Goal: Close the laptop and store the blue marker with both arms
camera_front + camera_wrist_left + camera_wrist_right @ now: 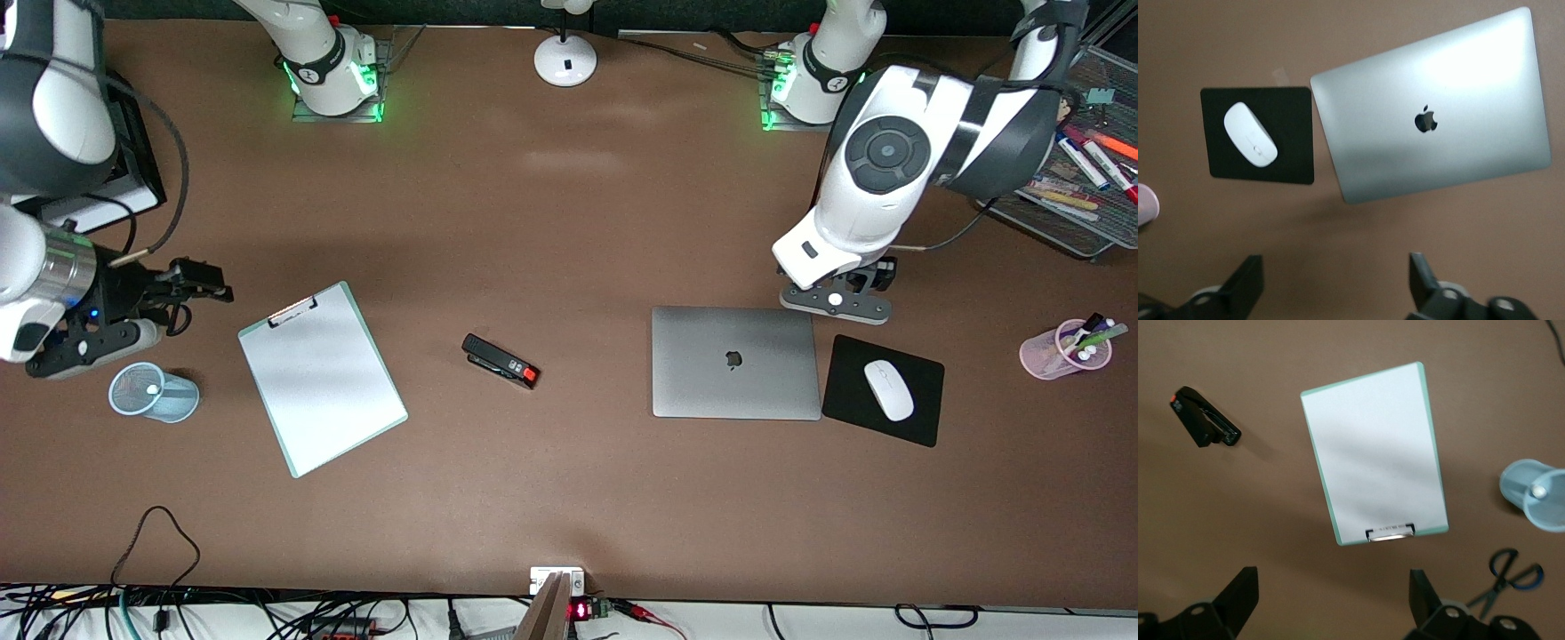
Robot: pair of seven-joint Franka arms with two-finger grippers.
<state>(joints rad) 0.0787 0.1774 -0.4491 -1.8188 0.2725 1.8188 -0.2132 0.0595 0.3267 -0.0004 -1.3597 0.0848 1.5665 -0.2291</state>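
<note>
Brown table (569,222) — laptop (735,363) under left hand (1338,287)

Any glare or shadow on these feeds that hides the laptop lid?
Left wrist view: bright glare washes the laptop lid's upper part, logo still plain. Front view: the lid is evenly lit, with soft light patches on the table. Right wrist view: a grey shadow band crosses the clipboard.
</note>
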